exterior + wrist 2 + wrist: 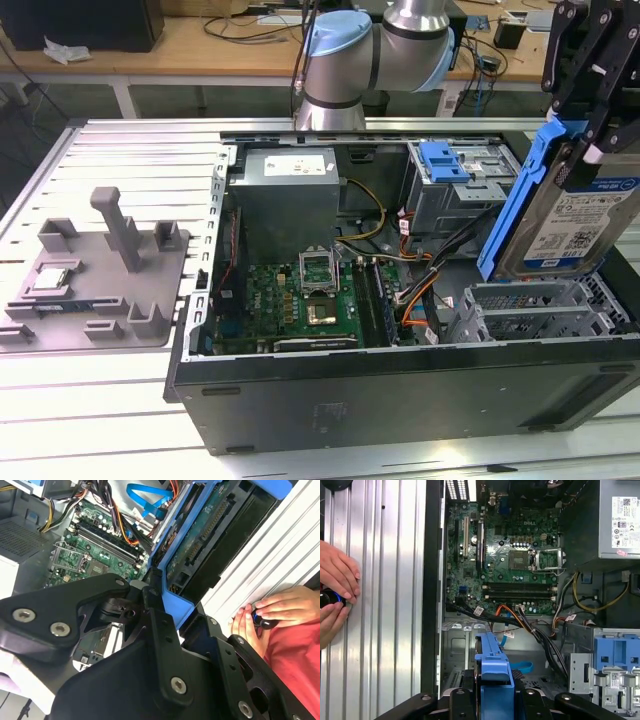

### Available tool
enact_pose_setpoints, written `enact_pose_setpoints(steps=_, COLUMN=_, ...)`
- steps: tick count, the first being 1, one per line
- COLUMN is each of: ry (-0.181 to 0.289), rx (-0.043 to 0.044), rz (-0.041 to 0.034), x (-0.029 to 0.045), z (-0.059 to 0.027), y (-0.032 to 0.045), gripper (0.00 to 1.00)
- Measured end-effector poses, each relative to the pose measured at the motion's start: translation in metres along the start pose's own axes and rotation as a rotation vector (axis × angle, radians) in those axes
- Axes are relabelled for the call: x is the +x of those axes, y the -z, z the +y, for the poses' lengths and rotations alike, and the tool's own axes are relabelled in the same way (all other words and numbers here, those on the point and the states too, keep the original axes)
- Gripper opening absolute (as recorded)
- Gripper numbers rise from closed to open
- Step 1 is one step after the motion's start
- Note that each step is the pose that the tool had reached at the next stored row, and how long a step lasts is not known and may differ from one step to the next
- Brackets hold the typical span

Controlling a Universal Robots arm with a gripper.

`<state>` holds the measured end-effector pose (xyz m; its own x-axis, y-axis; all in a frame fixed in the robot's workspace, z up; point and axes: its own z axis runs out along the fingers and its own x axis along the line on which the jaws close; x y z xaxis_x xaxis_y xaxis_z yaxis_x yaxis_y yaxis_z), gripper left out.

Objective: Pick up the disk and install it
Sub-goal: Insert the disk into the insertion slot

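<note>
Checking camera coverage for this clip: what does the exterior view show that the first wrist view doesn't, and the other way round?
Exterior view: the disk's labelled face, between the gripper's opening jaws over the open computer case, and a grey fixture plate carrying a processor chip at the exterior view's left.
First wrist view: a person's hands on a small dark knob on the slatted table.
Both: that case, its motherboard, the disk's blue carrier frame.

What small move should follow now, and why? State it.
Probably finish opening the jaws, then raise the hand clear of the disk: the hand is letting go of it, and it rests in the drive bay of the open case.
</note>
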<state>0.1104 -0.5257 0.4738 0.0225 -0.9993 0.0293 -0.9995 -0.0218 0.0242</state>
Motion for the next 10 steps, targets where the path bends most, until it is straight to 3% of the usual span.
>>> enact_pose_setpoints(steps=10, ry=0.002, rx=0.0001, rz=-0.0003, x=0.0021, z=-0.0003, y=-0.0059, gripper=0.37)
